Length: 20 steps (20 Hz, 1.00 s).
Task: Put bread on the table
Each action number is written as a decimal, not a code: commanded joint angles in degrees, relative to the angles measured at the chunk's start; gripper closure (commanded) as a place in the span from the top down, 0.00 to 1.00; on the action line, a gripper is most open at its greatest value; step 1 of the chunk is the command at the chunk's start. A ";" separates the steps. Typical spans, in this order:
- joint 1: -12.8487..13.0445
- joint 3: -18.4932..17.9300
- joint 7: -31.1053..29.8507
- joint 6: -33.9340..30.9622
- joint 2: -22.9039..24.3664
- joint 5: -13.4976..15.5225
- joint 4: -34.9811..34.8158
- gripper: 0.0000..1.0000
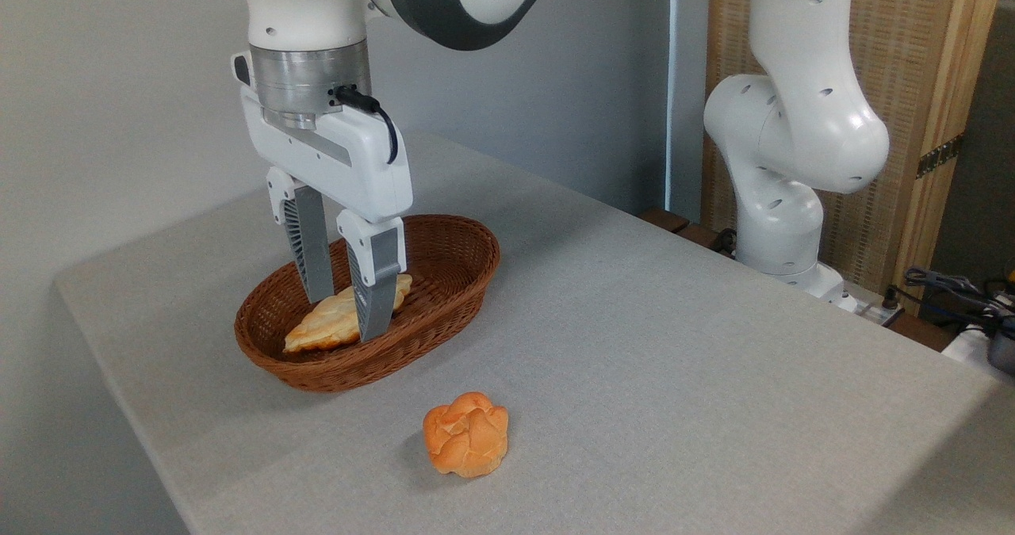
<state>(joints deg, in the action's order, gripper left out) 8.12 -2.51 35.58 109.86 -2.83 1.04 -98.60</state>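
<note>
On the left half of the large rectangular table with the plain light grey fabric-like top (674,345) stands a brown oval wicker basket (444,281). Inside the basket lies the long, pale golden braided loaf of bread (329,325), its ridged body running from the lower left of the basket floor toward the upper right. One tapered end shows near the front wall of the basket; the other end shows just past the right finger.

The white two-finger gripper (347,313) of the white Franka arm points straight down into the basket. Its grey ribbed fingers (305,250) stand one on each side of the loaf's middle. The right finger crosses in front of the bread, and the left finger meets the loaf's far edge. The fingers straddle the loaf, but whether they press on it or stand just clear of it cannot be told from this view. The bread rests in the basket, not on the table top.

Near the front edge of the table, well apart from the basket, sits a round, knobbly orange bun (466,433). It lies directly on the grey top.
</note>
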 commanded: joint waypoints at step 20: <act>0.49 -2.14 -0.08 -1.58 0.98 -0.25 0.34 1.00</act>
<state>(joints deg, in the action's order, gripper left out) 8.06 -3.18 35.58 109.13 -2.54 1.04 -98.57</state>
